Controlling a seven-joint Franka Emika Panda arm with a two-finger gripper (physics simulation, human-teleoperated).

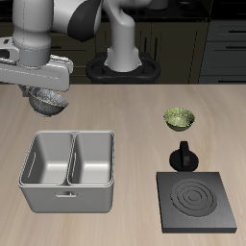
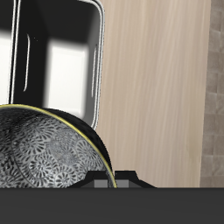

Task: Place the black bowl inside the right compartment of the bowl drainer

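The black bowl (image 1: 48, 99) hangs tilted in the air, above the table just behind the bowl drainer (image 1: 38, 196). My gripper (image 1: 48, 88) is shut on the bowl's rim. In the wrist view the bowl (image 2: 44, 153) shows its pale speckled inside close up, with the drainer's (image 2: 94, 61) two deep grey wells beyond it. Both wells look empty. My fingertips show on either side of the bowl's rim.
An olive-green bowl (image 1: 179, 119) sits on the table off to the side. A flat black stove plate (image 1: 199, 200) lies near the table's front edge, with its small black knob (image 1: 183, 156) just behind it.
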